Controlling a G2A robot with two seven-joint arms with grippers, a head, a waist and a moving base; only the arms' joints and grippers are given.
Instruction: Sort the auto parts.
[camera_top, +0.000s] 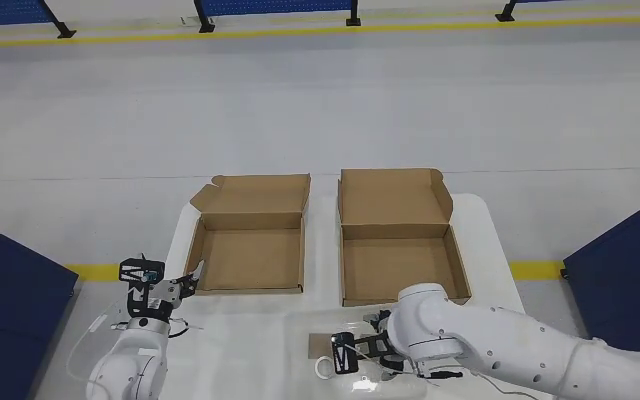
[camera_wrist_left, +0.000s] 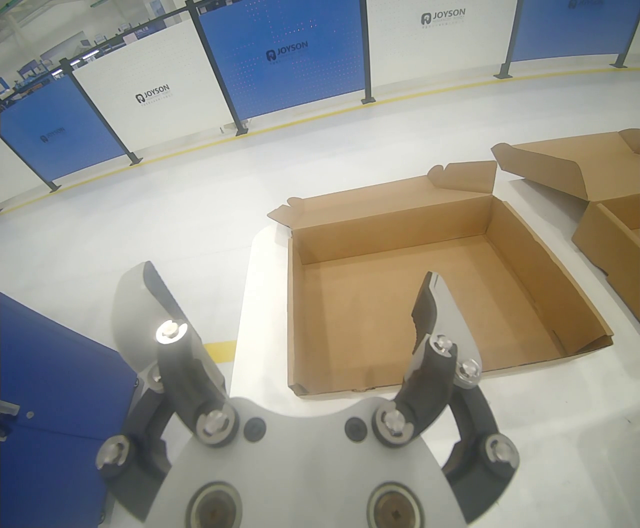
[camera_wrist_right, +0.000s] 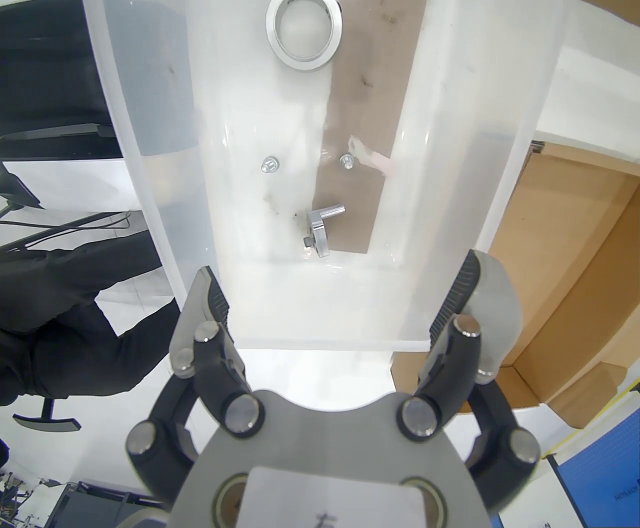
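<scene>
Here, right pincer (camera_wrist_right: 340, 275) hangs released over a clear bin (camera_wrist_right: 450, 150) holding a ring (camera_wrist_right: 303, 32) and bolts (camera_wrist_right: 270, 164); left pincer (camera_wrist_left: 287, 272), also released, faces a cardboard box (camera_wrist_left: 390, 230).

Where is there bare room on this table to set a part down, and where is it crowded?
Both cardboard boxes are bare inside: the left box and the right box. The table is also free in front of the left box. Crowded: the clear bin at the right gripper, holding a ring, bolts and a bracket.
</scene>
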